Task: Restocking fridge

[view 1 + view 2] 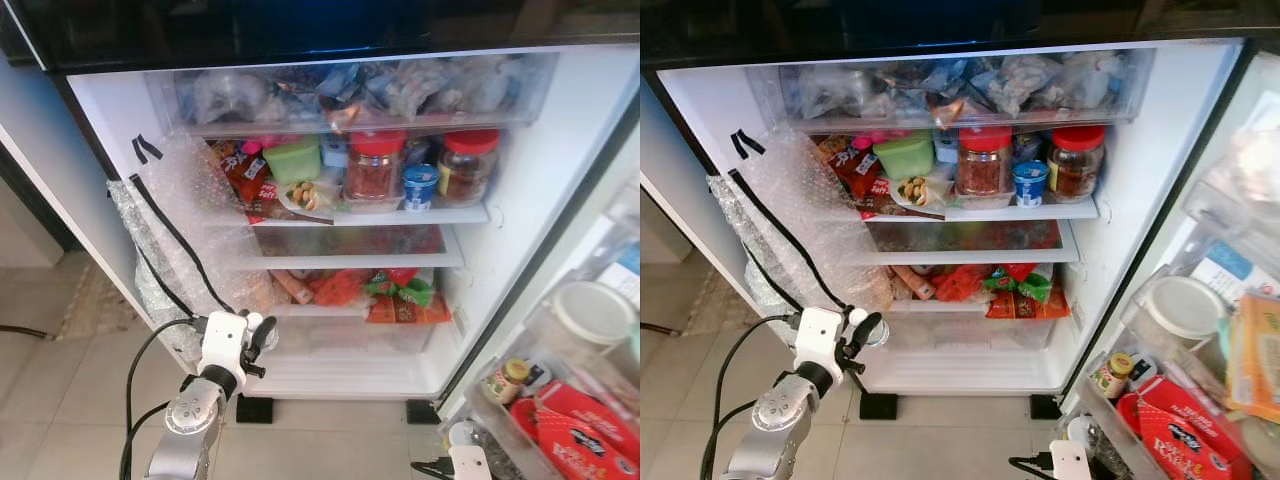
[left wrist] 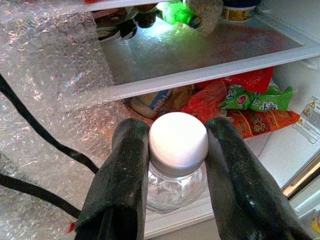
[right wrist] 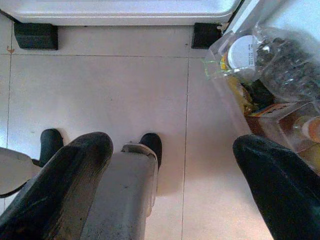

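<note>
Left gripper (image 2: 177, 150): fingers pinched on the white cap of a clear bottle (image 2: 175, 187) — held just before the fridge (image 1: 560, 170), low, at its bottom shelf.
Right gripper (image 3: 170, 185): spread wide, holding nothing — over floor tiles (image 3: 100, 90).
Nearby: bubble wrap (image 1: 180, 230) on the fridge's left wall.

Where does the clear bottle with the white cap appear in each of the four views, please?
Left eye view: bottle low and left of centre, at the left gripper.
Right eye view: same spot, nearer the left edge, before the bubble wrap.
Left wrist view: centre, clamped between both fingers.
Right wrist view: not in it.
Shared landmark: red and green snack packets.
</note>
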Available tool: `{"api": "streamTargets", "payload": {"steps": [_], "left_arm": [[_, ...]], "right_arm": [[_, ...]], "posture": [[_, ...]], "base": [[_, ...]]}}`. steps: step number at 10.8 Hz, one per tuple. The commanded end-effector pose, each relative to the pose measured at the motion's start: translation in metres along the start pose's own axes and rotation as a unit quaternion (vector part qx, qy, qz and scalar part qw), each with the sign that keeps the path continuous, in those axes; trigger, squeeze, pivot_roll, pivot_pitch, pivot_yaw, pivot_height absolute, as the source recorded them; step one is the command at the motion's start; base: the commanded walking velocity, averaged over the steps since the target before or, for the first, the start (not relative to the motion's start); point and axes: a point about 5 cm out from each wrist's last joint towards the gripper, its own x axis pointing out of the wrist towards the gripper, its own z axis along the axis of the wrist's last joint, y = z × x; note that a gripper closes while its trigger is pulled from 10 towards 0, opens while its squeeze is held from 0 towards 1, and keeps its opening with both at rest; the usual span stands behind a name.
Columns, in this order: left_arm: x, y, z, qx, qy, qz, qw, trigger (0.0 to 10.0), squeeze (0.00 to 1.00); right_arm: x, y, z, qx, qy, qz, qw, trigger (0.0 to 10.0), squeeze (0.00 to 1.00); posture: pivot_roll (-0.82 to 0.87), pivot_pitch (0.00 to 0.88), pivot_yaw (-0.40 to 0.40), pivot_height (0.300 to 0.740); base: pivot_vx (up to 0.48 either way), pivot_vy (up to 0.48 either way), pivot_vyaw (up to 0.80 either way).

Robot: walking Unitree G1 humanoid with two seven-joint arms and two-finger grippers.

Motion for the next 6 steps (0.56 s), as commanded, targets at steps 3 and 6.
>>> {"api": "streamTargets", "payload": {"steps": [3, 6], "left_arm": [[0.0019, 0.0008, 0.0045, -0.002, -0.006, -0.003, 1.0, 10.0, 0.0], [-0.0005, 0.0028, 0.0025, -0.001, -0.002, 0.0, 1.0, 10.0, 0.0]], "right_arm": [[0.0001, 0.0006, -0.0016, -0.013, 0.01, 0.002, 1.0, 10.0, 0.0], [0.0, 0.0003, -0.0012, -0.018, 0.007, 0.002, 1.0, 10.0, 0.0]], "posture": [[-0.03, 0.033, 0.062, 0.74], [-0.03, 0.042, 0.061, 0.74]], "base": [[0.293, 0.0, -0.15], [0.3, 0.0, 0.0]]}}
